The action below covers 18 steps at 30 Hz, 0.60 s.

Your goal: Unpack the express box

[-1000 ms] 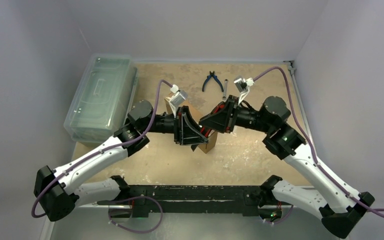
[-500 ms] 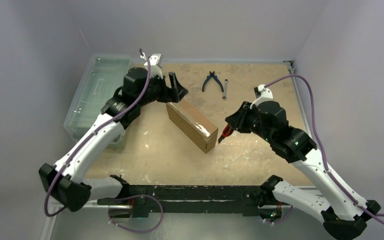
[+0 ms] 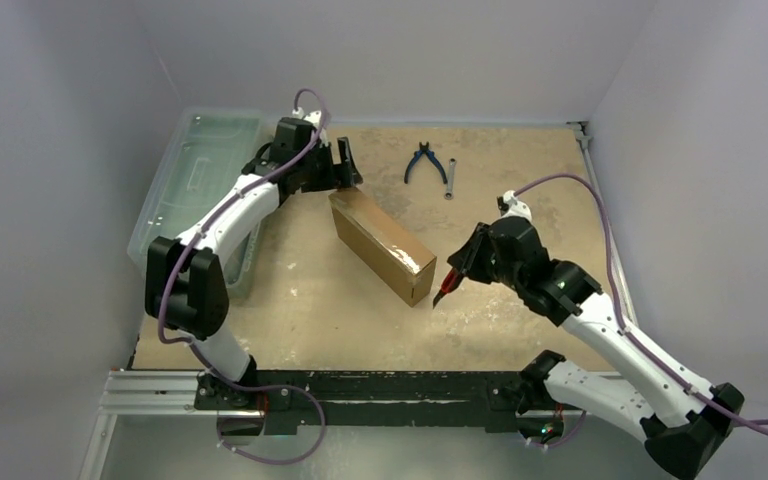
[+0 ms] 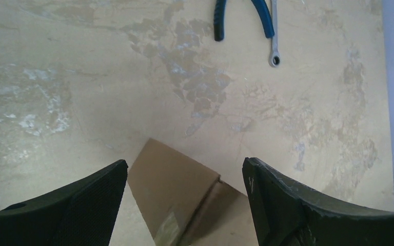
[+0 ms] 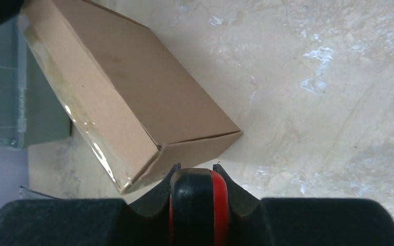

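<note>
The express box (image 3: 382, 245) is a long brown cardboard mailer lying closed and diagonal mid-table, with clear tape along its top. My left gripper (image 3: 346, 168) hangs open just beyond the box's far-left end. In the left wrist view the box corner (image 4: 177, 197) shows below and between the spread fingers (image 4: 87, 205), untouched. My right gripper (image 3: 458, 268) sits just off the box's near-right end, shut on a red and black tool (image 3: 447, 284). In the right wrist view that tool (image 5: 199, 200) is clamped between the jaws, its end close to the box (image 5: 133, 97).
A large clear lidded plastic bin (image 3: 200, 185) stands along the left edge. Blue-handled pliers (image 3: 422, 160) and a small wrench (image 3: 450, 180) lie at the back of the table; both also show in the left wrist view, pliers (image 4: 259, 15) and wrench (image 4: 273, 36).
Both arms have drawn back off the box. The left one swung to the box's far-left end and opened. The right one retreated to the near-right end, still gripping the tool.
</note>
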Tool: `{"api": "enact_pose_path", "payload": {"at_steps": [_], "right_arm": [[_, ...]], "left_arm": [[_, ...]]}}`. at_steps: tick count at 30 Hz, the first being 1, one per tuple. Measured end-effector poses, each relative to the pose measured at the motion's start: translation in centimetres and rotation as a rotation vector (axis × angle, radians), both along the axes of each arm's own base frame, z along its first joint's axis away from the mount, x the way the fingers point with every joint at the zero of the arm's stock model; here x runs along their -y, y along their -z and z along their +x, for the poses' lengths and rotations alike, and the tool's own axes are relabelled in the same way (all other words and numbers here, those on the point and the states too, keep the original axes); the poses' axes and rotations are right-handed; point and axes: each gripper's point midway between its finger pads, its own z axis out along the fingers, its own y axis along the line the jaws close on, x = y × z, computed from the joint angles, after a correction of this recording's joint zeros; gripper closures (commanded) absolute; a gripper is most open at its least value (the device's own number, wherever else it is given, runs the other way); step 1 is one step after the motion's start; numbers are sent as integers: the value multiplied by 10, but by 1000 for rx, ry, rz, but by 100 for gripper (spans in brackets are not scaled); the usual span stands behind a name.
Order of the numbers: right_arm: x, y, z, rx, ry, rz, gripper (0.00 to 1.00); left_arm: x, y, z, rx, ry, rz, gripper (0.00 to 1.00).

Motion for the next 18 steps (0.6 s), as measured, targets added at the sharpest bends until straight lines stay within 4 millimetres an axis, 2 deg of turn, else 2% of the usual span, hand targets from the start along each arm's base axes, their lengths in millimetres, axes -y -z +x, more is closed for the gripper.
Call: {"api": "enact_pose_path", "payload": {"at_steps": [3, 7, 15, 18], "right_arm": [[-11, -2, 6, 1, 0, 47, 100], [-23, -4, 13, 0, -2, 98, 100], [-32, -4, 34, -2, 3, 68, 100], [-29, -6, 43, 15, 4, 17, 100]], "left_arm": [[7, 4, -8, -10, 39, -28, 19], [6, 6, -30, -24, 63, -53, 19], [-9, -12, -73, -11, 61, -55, 19], [-19, -13, -85, -18, 36, -35, 18]]}}
